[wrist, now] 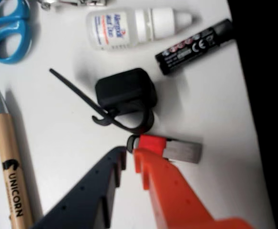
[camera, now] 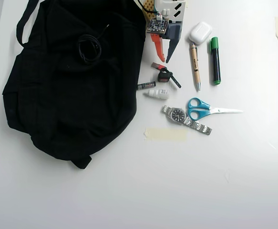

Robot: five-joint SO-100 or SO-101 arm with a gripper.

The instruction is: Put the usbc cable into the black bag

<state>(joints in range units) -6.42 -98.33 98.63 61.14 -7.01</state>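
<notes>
The usbc cable (camera: 89,46) lies as a small coil on top of the black bag (camera: 67,105), in its upper part, black on black and hard to trace; only the overhead view shows it. The bag fills the left of that view; in the wrist view only a dark strip at the right edge could be it, cannot confirm.

End effector (wrist: 130,157): one dark finger, one orange finger, tips slightly apart with a narrow gap, pinching nothing. It sits over the white surface (camera: 129,191), just beside the bag's right edge, well apart from the cable.

Directly ahead of the tips in the wrist view: a red-and-metal piece (wrist: 169,148), touching or just under the orange tip, and a black key fob (wrist: 125,93) with a strap tail. Beyond these, a white dropper bottle (wrist: 129,27) and a black cylinder with printed marks (wrist: 196,45). Wooden pen (wrist: 10,162) at left, cut off below; blue scissors (wrist: 7,31) cut off at the upper left.

Overhead view only: wristwatch (camera: 185,119), green-capped marker (camera: 215,60), white earbud case (camera: 200,32), tape strip (camera: 165,134).
</notes>
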